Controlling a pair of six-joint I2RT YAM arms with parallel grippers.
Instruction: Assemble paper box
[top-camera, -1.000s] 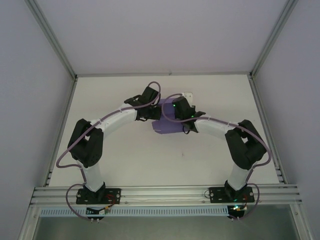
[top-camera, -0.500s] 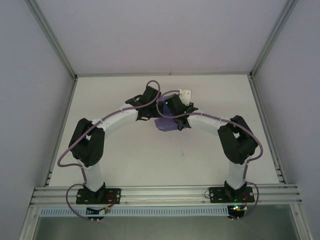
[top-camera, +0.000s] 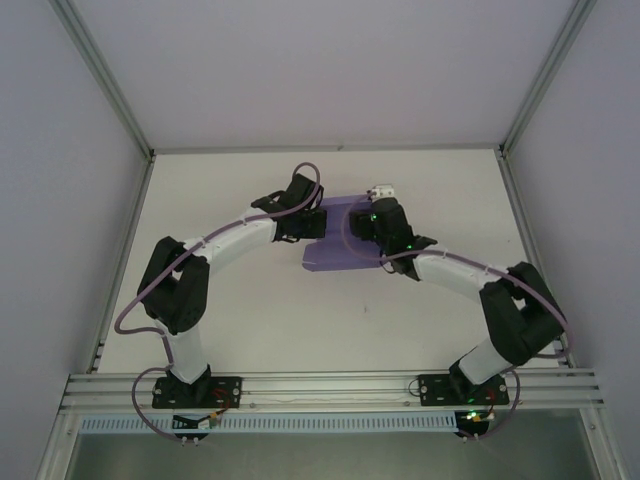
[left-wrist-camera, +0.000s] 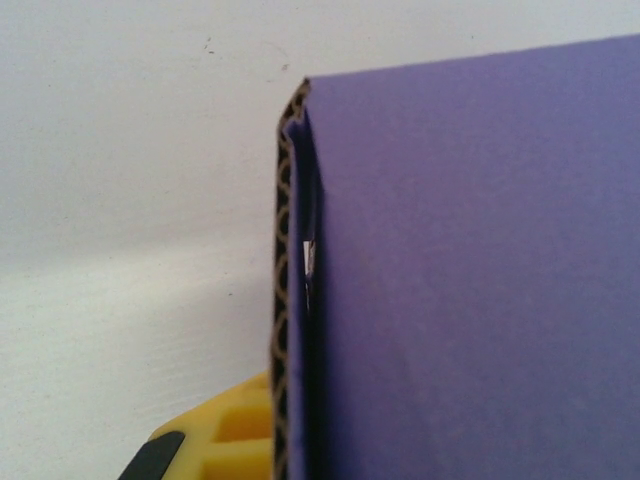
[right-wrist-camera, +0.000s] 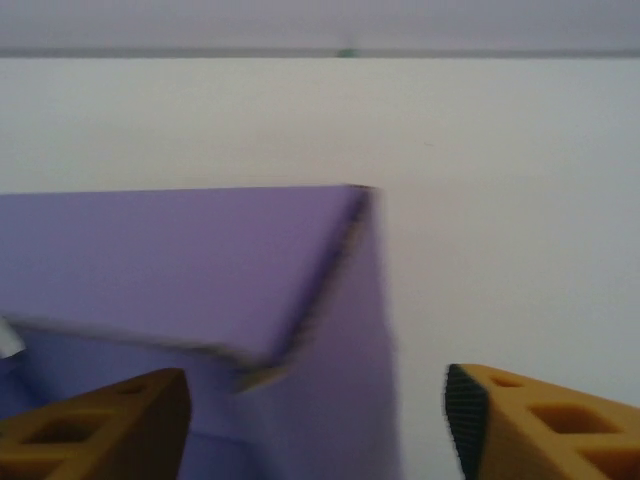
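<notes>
The paper box (top-camera: 338, 250) is lavender-purple card held up over the white table between the two arms. My left gripper (top-camera: 314, 224) is shut on its left edge. In the left wrist view the corrugated card edge (left-wrist-camera: 284, 300) stands upright against one yellow finger (left-wrist-camera: 215, 435), and the purple face (left-wrist-camera: 470, 280) hides the other finger. My right gripper (right-wrist-camera: 315, 420) is open, its yellow fingers (right-wrist-camera: 100, 425) apart over the box's far right corner, gripping nothing. From above, the right gripper (top-camera: 378, 222) sits at the box's right end.
The white table (top-camera: 250, 320) is walled by pale panels behind aluminium posts (top-camera: 120, 110) on the left, right and back. A metal rail (top-camera: 330, 385) with both arm bases runs along the near edge. Bare tabletop lies in front of the box.
My right gripper has opened and let go of the box, and its arm has swung out to the right. The box now looks flatter and more exposed. The left gripper keeps its grip.
</notes>
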